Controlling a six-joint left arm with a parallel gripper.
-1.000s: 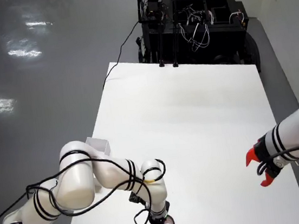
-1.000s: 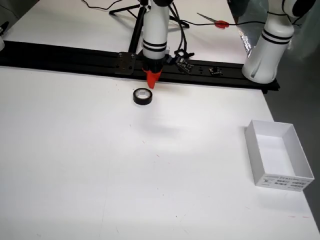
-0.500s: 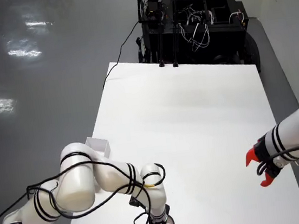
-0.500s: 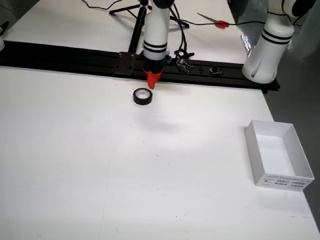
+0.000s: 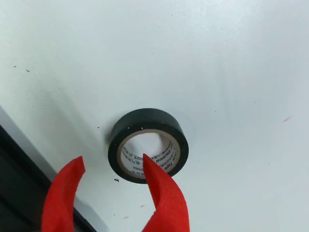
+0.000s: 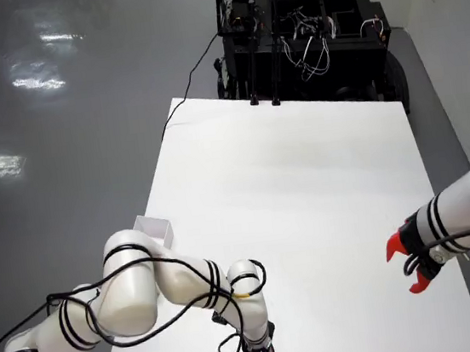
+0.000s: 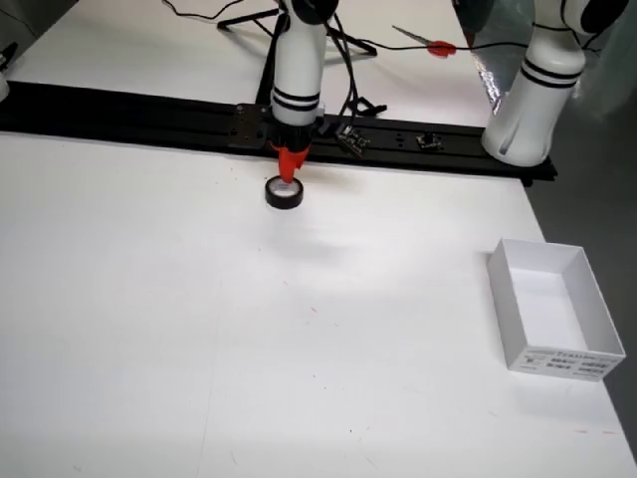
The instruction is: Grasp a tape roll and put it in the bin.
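Tape roll (image 5: 147, 145): black, flat on white bench (image 5: 217, 58) near its edge. Pincer (image 5: 112, 169): red fingers spread, one over the roll's core, one outside; not gripping. Bin (image 7: 552, 309): white, well apart.

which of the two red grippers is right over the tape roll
The gripper on the arm by the black rail, poised at the black tape roll. The other red gripper hangs inside the table's edge, near nothing.
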